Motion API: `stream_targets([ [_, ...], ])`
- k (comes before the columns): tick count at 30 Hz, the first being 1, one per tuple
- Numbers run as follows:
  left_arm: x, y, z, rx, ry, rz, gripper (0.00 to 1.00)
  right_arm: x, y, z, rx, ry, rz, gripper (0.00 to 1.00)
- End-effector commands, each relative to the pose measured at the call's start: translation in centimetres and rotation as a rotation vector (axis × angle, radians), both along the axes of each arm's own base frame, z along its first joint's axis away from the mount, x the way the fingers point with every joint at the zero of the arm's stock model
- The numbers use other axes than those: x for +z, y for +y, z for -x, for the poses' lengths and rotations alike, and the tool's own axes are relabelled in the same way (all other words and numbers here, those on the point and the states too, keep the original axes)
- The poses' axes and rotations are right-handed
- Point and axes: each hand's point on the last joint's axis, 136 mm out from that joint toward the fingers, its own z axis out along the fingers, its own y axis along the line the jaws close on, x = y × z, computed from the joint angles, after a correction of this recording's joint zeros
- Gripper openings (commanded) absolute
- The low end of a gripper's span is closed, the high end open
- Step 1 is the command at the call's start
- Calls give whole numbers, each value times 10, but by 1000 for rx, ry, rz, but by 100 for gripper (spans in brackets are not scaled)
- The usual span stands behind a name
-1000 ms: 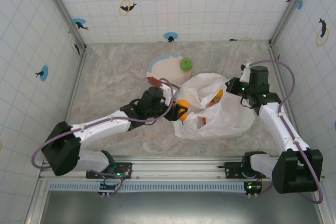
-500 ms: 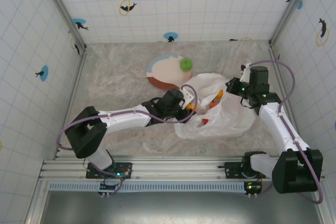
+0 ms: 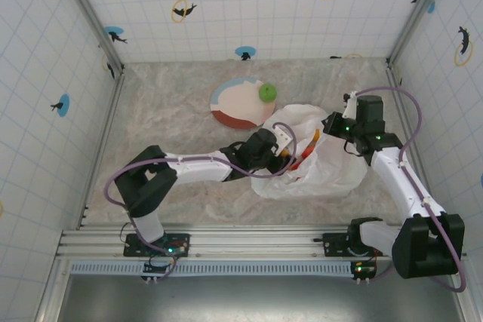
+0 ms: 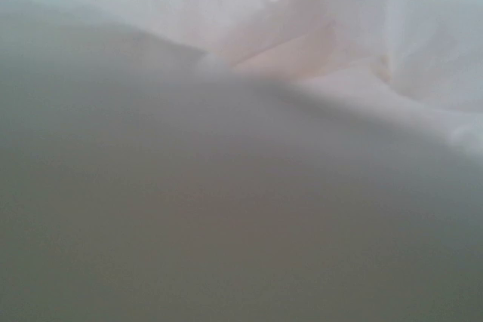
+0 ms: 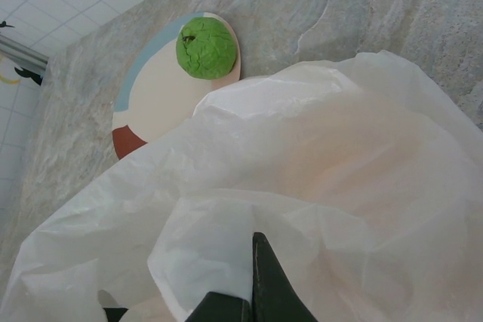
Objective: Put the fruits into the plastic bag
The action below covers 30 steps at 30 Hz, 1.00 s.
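The plastic bag point(image 3: 328, 167) lies crumpled right of centre, and its white film point(image 4: 339, 20) shows in the left wrist view, the rest a grey blur. My left gripper point(image 3: 285, 148) reaches into the bag's mouth, shut on an orange fruit point(image 3: 287, 152). More orange point(image 3: 313, 139) and red fruits point(image 3: 299, 162) show through the opening. My right gripper point(image 3: 336, 124) is shut on the bag's upper edge; its dark fingertips point(image 5: 260, 262) pinch a fold of film point(image 5: 219, 246). A green fruit point(image 3: 267, 93) point(image 5: 206, 47) sits on the plate.
The round reddish-brown plate point(image 3: 230, 107) point(image 5: 155, 99) with a pale centre lies just behind the bag's left side. Tiled walls and metal posts close the marble table on three sides. Bare tabletop point(image 3: 158, 111) spreads to the left.
My left arm has stretched to the right, carrying the orange fruit from the bag's left edge into its mouth. The right arm and bag have hardly moved.
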Motion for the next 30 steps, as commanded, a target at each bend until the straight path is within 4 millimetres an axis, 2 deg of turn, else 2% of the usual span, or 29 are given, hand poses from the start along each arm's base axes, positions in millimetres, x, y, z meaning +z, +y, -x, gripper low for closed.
stream_targets([
  [1, 16, -15, -24, 154, 10, 107, 57, 10, 1, -6, -3, -28, 1, 0],
  [4, 16, -16, -36, 233, 9, 142, 59, 8, 0, -6, -3, -25, 5, 0],
  [8, 13, -29, -43, 245, 36, 178, 65, 4, 1, -5, -1, -20, 2, 0],
  [11, 9, -42, -39, 206, 71, 187, 68, 1, 1, -3, 0, -13, 6, 0],
  [14, 15, -44, -35, 177, 75, 202, 74, 1, -2, -2, -5, -12, 21, 0],
  [18, 23, -38, -30, 148, 56, 196, 83, 1, -6, -2, -15, -16, 28, 0],
  [23, 37, -24, -20, 102, 39, 187, 85, -1, -8, -2, -17, -10, 31, 0],
  [29, 56, 4, -9, 75, 51, 215, 85, -4, -16, -2, -29, -3, 59, 0],
  [30, 54, 11, -6, 71, 60, 213, 85, -4, -18, -2, -32, -1, 65, 0],
])
